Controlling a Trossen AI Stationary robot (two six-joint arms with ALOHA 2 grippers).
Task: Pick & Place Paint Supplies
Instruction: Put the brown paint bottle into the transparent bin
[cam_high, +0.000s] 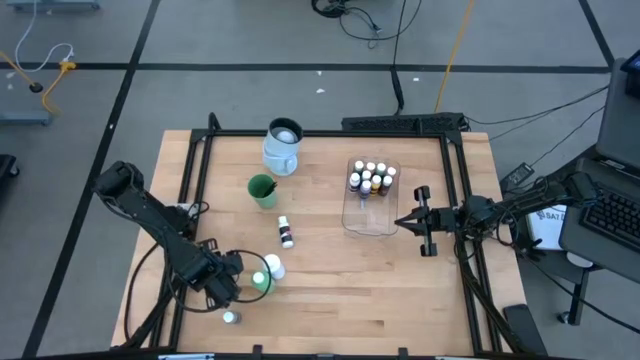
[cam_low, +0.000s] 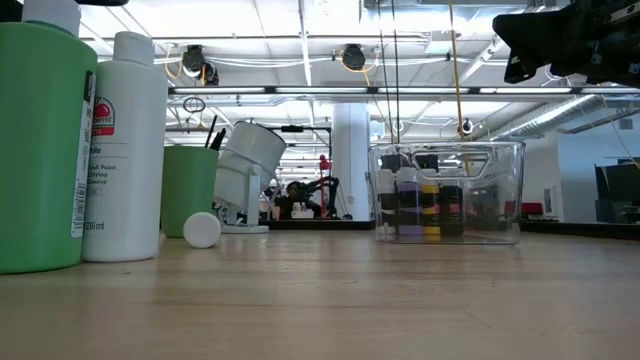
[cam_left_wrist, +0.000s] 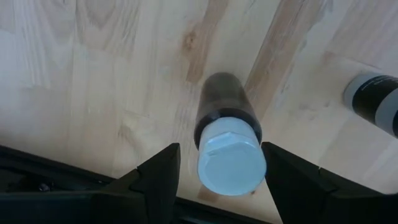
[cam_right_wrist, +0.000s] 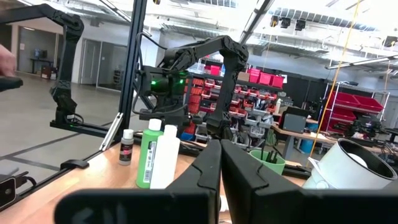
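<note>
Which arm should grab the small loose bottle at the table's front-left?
Left: its open pincer already straddles that small bottle; the right pincer is shut, over by the tub.

Green bottle (cam_low: 40, 140): cut by the low view's left and top edges; cap partly out of frame.

White bottle (cam_low: 125, 150): label print too small to read in full.

Small bottles in clear tub (cam_low: 447, 192): colours dimmed behind the plastic wall; count cannot be told from the low view.

Brushes in green cup (cam_low: 190, 190): only dark tips show above the rim.

Dark small bottle (cam_left_wrist: 225, 134): between the left gripper (cam_left_wrist: 221, 180) fingers; body foreshortened, label unseen.

Second small bottle (cam_left_wrist: 376, 102): cut by the left wrist view's edge.

Mug (cam_right_wrist: 354, 165): cut by the right wrist view's bottom and right edges.

Right gripper (cam_right_wrist: 221, 174): fingers fill the lower right wrist view, hiding the bench below.
</note>
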